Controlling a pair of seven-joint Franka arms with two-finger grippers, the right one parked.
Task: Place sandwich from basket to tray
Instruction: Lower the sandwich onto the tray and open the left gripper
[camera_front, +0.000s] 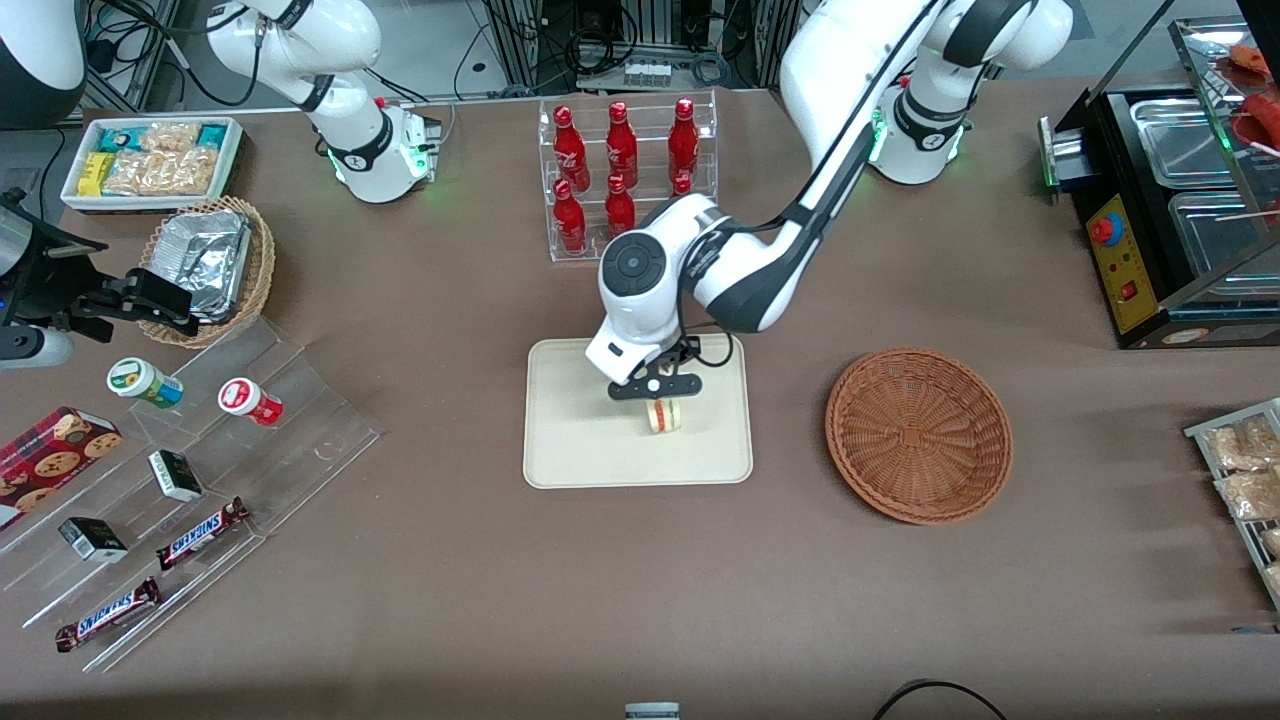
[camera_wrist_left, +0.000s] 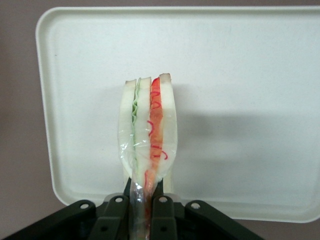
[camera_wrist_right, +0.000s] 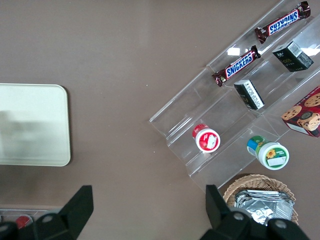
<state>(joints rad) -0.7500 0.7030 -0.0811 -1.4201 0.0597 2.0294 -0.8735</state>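
The sandwich (camera_front: 664, 415), a pale bread wedge in clear wrap with red-orange and green filling (camera_wrist_left: 148, 130), hangs pinched in my left gripper (camera_front: 660, 392) just above the cream-white tray (camera_front: 570, 440). The gripper (camera_wrist_left: 146, 200) is shut on the wrap at the sandwich's end, and the tray (camera_wrist_left: 240, 65) fills the wrist view underneath. The reddish-brown woven basket (camera_front: 918, 434) sits empty beside the tray, toward the working arm's end of the table.
A clear rack of red bottles (camera_front: 622, 170) stands farther from the front camera than the tray. Toward the parked arm's end are an acrylic stepped stand (camera_front: 250, 440) with candy bars and cups, a tan wicker basket of foil containers (camera_front: 207, 265), and a white snack bin (camera_front: 150, 160). A black warmer (camera_front: 1170, 220) stands at the working arm's end.
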